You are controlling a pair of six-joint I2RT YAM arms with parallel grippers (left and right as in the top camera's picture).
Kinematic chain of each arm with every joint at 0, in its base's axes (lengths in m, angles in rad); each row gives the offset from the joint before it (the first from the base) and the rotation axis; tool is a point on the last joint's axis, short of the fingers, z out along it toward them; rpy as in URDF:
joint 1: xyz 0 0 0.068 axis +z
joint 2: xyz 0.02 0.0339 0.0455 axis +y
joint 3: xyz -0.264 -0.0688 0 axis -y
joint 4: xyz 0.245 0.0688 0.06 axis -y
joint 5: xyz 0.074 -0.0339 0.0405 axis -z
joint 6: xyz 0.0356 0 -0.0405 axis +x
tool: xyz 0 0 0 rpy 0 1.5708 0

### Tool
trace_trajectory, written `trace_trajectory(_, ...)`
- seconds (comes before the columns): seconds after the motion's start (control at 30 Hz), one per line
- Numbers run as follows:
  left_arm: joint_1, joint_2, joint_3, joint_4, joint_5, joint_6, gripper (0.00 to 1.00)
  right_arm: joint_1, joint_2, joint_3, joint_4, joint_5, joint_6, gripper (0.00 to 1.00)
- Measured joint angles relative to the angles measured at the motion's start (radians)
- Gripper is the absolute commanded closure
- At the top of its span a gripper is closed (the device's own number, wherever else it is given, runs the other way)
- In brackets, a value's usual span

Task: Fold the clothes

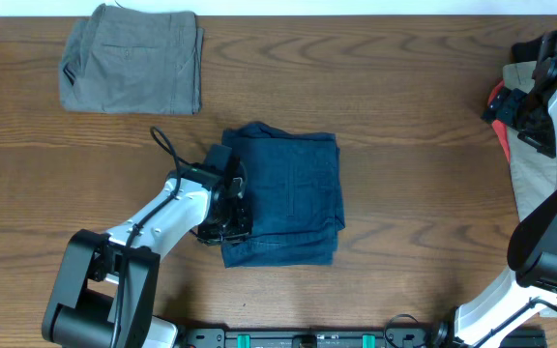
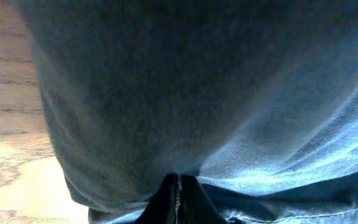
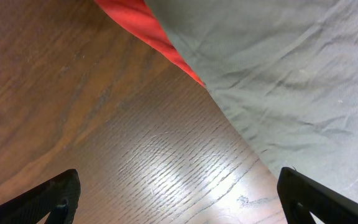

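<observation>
Landmark: wooden table point(image 1: 404, 145), seen from overhead; every place below was taken from it.
Clothes point(image 1: 293, 193): dark navy-blue shorts, folded into a rough rectangle of several layers, lying flat at the middle of the table. The far edge was bunched and the near edge showed stacked layers.
Clothes, left wrist view point(image 2: 197, 93): the blue cloth filled nearly the whole frame, with a strip of table top showing at the left side.
Left gripper point(image 1: 230, 198): at the table's middle, against the left edge of the clothes. Its jaws were pressed together, and the wrist view showed blue cloth gathered in at the fingertips point(image 2: 178, 202), so it pinched that edge.
Left arm point(image 1: 158, 222): white and black, reaching in from the table's near-left edge. A black cable point(image 1: 162, 145) looped above it.
Right gripper point(image 1: 522, 108): over the far right of the table, jaws spread wide apart and holding nothing. In its own view point(image 3: 179, 202) bare wood lay between the two fingers.
Grey-olive shorts point(image 1: 133, 60): folded, at the table's far-left corner, well apart from the clothes.
Beige trousers point(image 1: 535, 184): spread along the table's right edge, creased point(image 3: 291, 74).
Red item point(image 1: 499, 116): a strip at the inner edge of the beige trousers point(image 3: 148, 28); its kind could not be told.
</observation>
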Motion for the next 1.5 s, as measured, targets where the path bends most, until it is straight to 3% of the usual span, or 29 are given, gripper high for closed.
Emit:
trace_trajectory(0.3, 0.0, -0.097, 0.064, -0.131, -0.013, -0.005, 0.94, 0.0, 0.0, 0.0, 0.0, 0.0, 0.0, 0.01)
trace_trajectory(0.6, 0.0, -0.296, 0.134, 0.065, -0.114, -0.006, 0.94, 0.0, 0.0, 0.0, 0.0, 0.0, 0.0, 0.01)
trace_trajectory(0.77, 0.0, -0.237, 0.135, 0.183, -0.176, -0.006, 0.94, 0.0, 0.0, 0.0, 0.0, 0.0, 0.0, 0.01)
trace_trajectory(1.17, 0.0, 0.114, 0.135, 0.364, -0.299, -0.006, 0.94, 0.0, 0.0, 0.0, 0.0, 0.0, 0.0, 0.01)
trace_trajectory(1.5, 0.0, 0.022, 0.135, 0.33, -0.411, -0.006, 0.94, 0.0, 0.0, 0.0, 0.0, 0.0, 0.0, 0.01)
